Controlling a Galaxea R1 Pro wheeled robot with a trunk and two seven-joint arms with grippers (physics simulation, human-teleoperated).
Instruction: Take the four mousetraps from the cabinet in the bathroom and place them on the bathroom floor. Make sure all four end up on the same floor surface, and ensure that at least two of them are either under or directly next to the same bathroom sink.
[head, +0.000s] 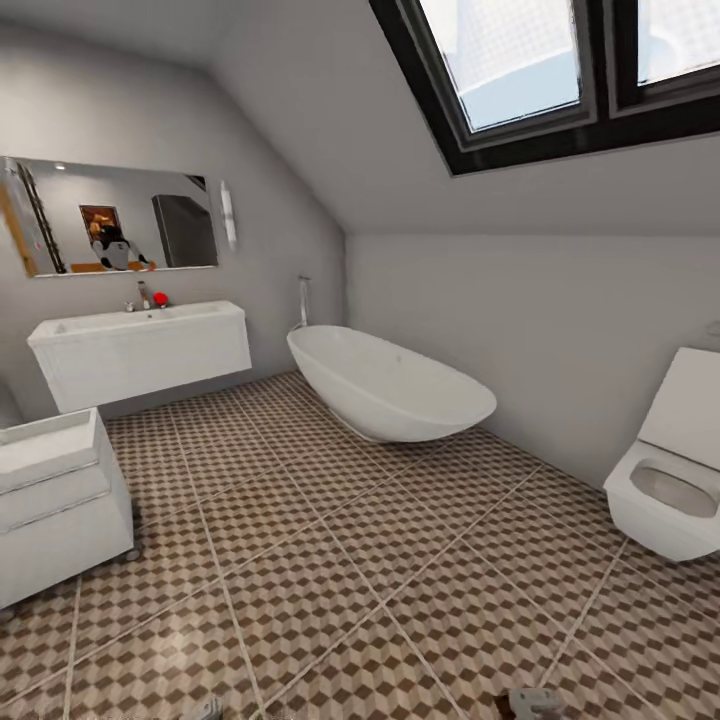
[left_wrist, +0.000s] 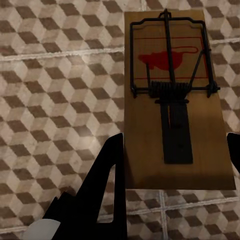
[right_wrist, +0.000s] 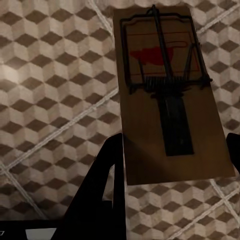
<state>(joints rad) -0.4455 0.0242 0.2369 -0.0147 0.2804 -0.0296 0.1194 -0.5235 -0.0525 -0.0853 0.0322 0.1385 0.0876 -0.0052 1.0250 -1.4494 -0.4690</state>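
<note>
In the left wrist view a brown wooden mousetrap (left_wrist: 172, 95) with a dark metal spring and bar sits between the black fingers (left_wrist: 107, 180) of my left gripper (left_wrist: 175, 145), which is shut on its sides. It hangs above the bathroom floor (left_wrist: 55, 90) of brown-and-beige cube tiles. My right gripper (right_wrist: 175, 142) is shut the same way on a second mousetrap (right_wrist: 167, 95), with the tiled floor (right_wrist: 55, 85) below it. In the head view the floor (head: 330, 560) spreads out ahead. The cabinet is near left, and the other mousetraps are out of view.
A wall-hung white sink unit (head: 140, 352) stands at the back left under a mirror (head: 120, 215). The white cabinet is near left. A white bathtub (head: 390, 385) sits at the back and a toilet (head: 670, 480) at the right.
</note>
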